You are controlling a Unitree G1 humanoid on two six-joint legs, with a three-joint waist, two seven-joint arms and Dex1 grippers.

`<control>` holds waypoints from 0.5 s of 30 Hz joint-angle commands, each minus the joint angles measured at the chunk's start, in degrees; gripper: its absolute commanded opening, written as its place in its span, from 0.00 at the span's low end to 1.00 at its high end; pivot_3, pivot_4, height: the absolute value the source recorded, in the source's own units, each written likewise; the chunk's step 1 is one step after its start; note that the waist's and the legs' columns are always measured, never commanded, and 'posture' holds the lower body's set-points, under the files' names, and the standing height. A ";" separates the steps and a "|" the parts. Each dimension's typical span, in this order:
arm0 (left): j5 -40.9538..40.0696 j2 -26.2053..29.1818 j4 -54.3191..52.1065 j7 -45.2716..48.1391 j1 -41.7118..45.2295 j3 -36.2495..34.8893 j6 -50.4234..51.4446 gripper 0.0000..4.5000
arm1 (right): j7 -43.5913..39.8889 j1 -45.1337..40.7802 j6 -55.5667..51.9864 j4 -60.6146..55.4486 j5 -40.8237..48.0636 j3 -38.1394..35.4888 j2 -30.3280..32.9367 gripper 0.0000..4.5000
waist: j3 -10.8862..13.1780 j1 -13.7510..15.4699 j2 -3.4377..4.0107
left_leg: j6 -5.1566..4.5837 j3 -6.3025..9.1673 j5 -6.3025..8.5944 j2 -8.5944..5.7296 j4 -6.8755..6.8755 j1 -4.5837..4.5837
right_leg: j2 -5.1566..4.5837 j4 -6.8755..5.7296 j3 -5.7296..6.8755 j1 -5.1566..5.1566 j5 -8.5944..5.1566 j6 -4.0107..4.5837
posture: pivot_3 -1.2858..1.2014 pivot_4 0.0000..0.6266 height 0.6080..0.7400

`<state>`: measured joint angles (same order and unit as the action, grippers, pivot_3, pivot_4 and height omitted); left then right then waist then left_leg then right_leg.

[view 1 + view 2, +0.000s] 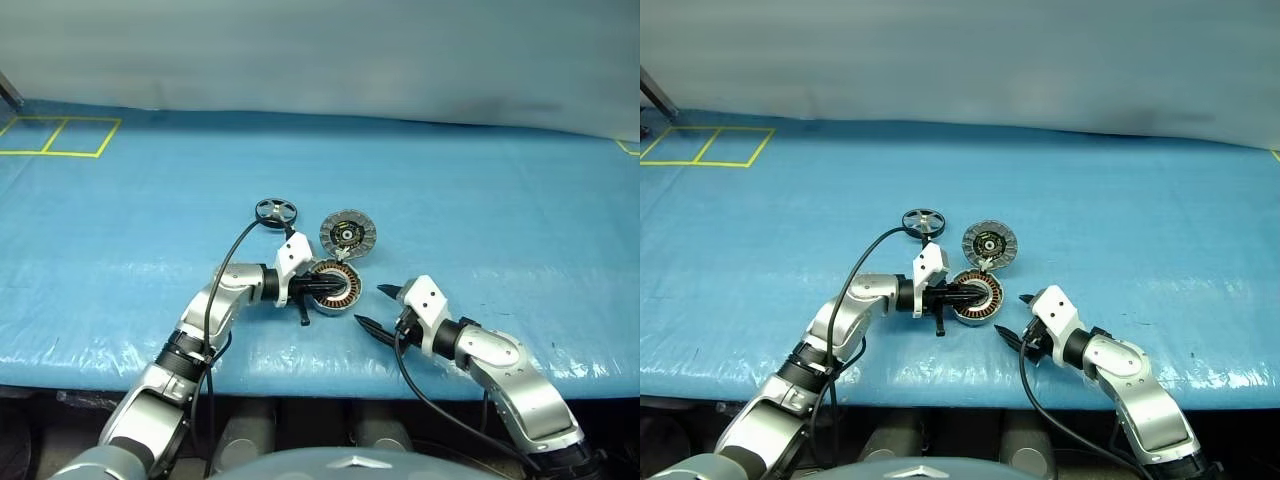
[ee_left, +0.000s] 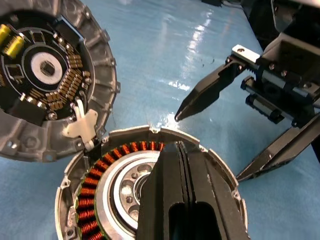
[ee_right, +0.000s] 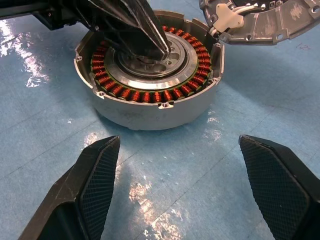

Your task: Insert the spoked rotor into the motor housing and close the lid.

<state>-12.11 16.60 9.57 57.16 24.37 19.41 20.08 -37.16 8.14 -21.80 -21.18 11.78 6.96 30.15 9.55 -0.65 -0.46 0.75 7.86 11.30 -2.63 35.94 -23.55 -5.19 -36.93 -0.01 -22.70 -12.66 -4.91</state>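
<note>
**Reaching into the motor housing with closed left fingers**

Resting on the blue-covered table (image 1: 120, 260), the motor housing (image 1: 343, 298) sits toward the near edge, roughly midway along it. Its ring of copper-coloured windings (image 3: 150, 95) faces upward around a bright metal centre.

The left gripper (image 2: 182, 165) has its two black fingers pressed flat together, with nothing between them. The joined fingertips extend over the housing rim and sit above the metal centre; whether they touch it cannot be determined.

The lid (image 1: 347, 234) lies just behind the housing, toward the far edge, with its dark inner face turned up. In the left wrist view, the lid's rim overlaps or touches the housing's rim at a white tab (image 2: 80, 127); which of the two applies is unclear.

The spoked rotor (image 1: 277, 211) lies flat on the table, farther toward the far edge and to the left of the lid, apart from it.

The right gripper (image 3: 187, 185) stands near the housing on its right side, close to the near edge. Its fingers are spread wide and hold nothing, with bare table between them.
</note>
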 commanded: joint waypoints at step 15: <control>5.01 2.00 0.89 3.17 0.25 4.27 -3.56 0.00 | 1.04 -0.10 1.15 -1.36 -0.42 -0.73 -0.05 0.89 | -0.02 0.07 0.03 | 0.00 0.01 0.00 -0.01 0.01 0.02 | -0.01 0.01 0.00 0.05 0.00 0.00 | 0.52 0.24 1.00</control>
<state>-8.77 18.15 10.75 59.54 25.47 21.92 16.02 -36.27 8.20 -21.74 -21.18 11.43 6.94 30.07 9.53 -0.58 -0.43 0.75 7.86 11.30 -2.64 35.95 -23.52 -5.20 -36.92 -0.02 -22.64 -12.67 -4.91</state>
